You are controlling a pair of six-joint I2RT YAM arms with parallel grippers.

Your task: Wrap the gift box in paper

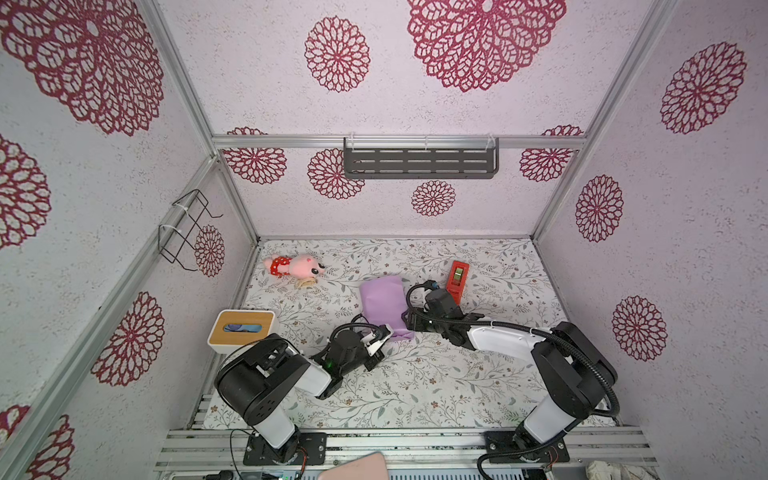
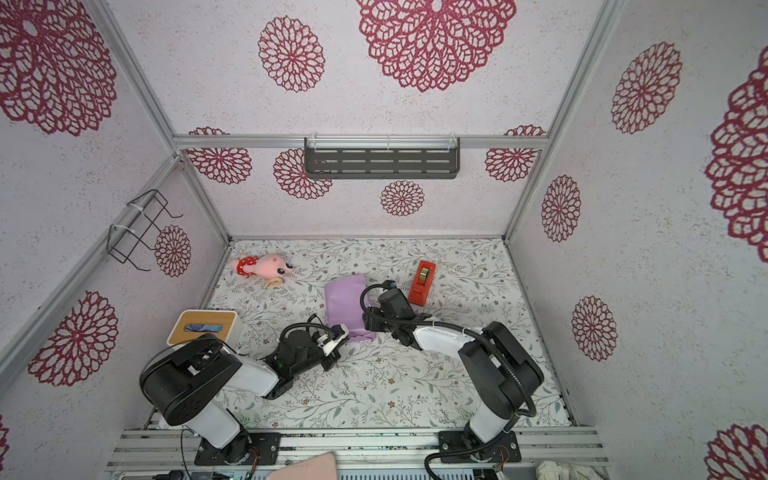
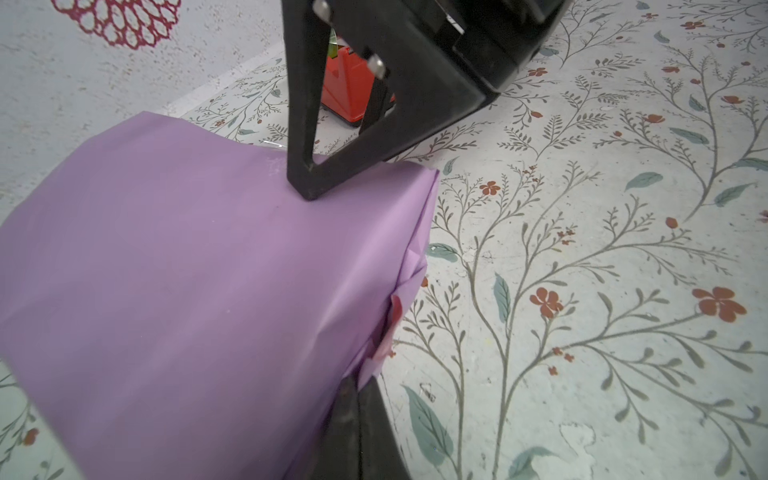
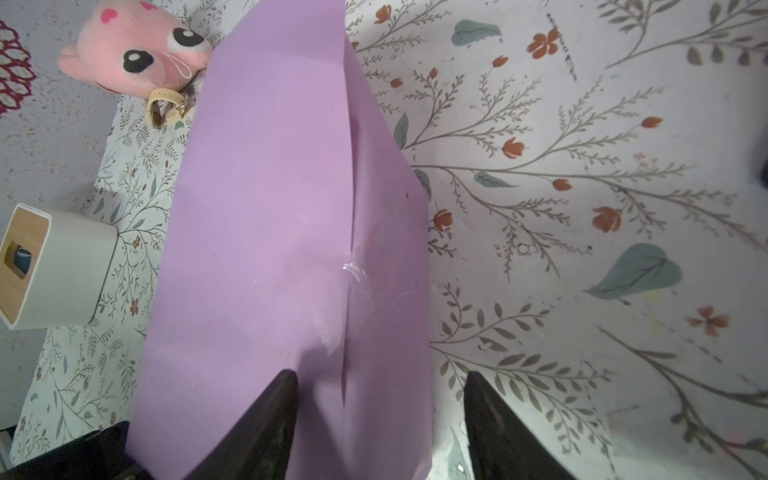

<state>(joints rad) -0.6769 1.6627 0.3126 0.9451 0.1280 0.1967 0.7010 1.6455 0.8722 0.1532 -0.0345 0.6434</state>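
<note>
Lilac paper (image 4: pixel 266 249) filled both wrist views. It was wrapped lilac side out into a long bundle lying mid-tabletop (image 1: pixel 415 386), near the red tape dispenser (image 1: pixel 458 279). No gift box was seen anywhere, so it was judged to be fully covered inside the bundle.

A long overlap seam was seen along the top, with a glossy clear patch (image 4: pixel 353 266) across it. That was probably tape, so the body wrap was judged done.

The right hand (image 4: pixel 380 374) was spread open with nothing gripped. One finger was laid on the bundle's top by the seam, and the other was clear of it over the tabletop. This was judged to be a hold-down.

The left hand (image 3: pixel 355 399) was closed tight at the end flaps (image 3: pixel 409 257), where folds were bunched and a bit of pink underside was showing. Whether a fold was pinched between the fingers could not be told.

Outstanding, by judgement: that end was to be flattened and taped. The far end looked loose and tapered in the right wrist view and was to be folded and taped too. Progress was judged well past halfway.
</note>
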